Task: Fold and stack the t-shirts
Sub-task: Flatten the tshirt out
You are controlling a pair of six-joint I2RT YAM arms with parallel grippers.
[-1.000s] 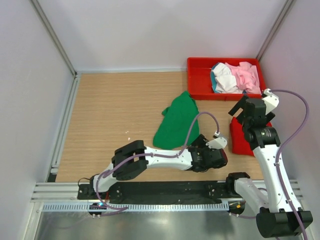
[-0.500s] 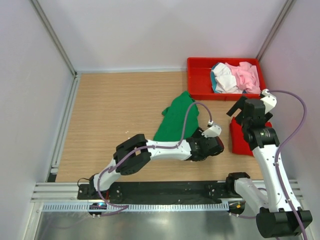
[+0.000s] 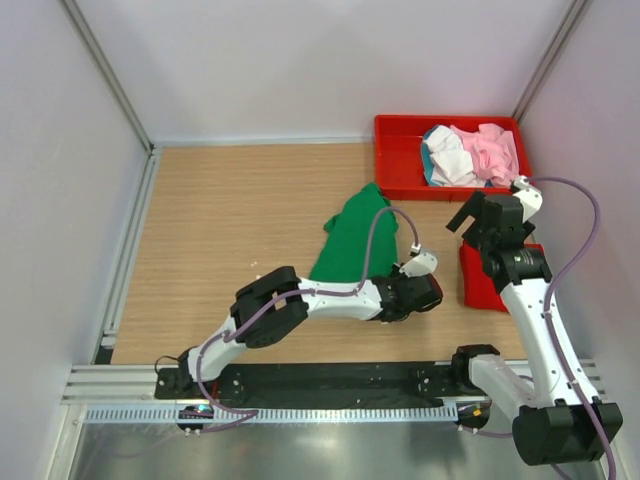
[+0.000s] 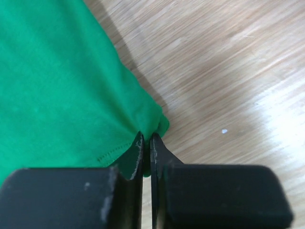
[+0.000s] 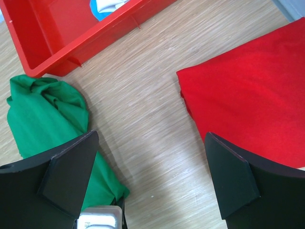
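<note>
Mid-table, the green t-shirt, rumpled and unfolded, long axis running from 1 o'clock to 7 o'clock in the overhead view. Caught at its near right corner, just by the hem stitching, between the pressed-together jaws of the left gripper. From that pinch, spreads away toward 10 and 11 o'clock in the left wrist view, with the table showing from 1 to 3 o'clock.

Plainly the nearer arm, the left. Judging by the hold, any drag or lift-and-fold likely to run back along that long axis.

Off at 3 o'clock of the green cloth, the right gripper, fingers spread wide and holding nothing. Hangs over wood between the red tray at 12 o'clock and the folded red t-shirt at 6 o'clock. In the tray, a heap of pink, white and teal t-shirts.

Hidden from above: the pinch itself, under the left wrist. Impossible to tell how many layers sit between the jaws, or where collar and sleeves lie. Red t-shirt partly covered by the right arm; teal cloth mostly buried.
</note>
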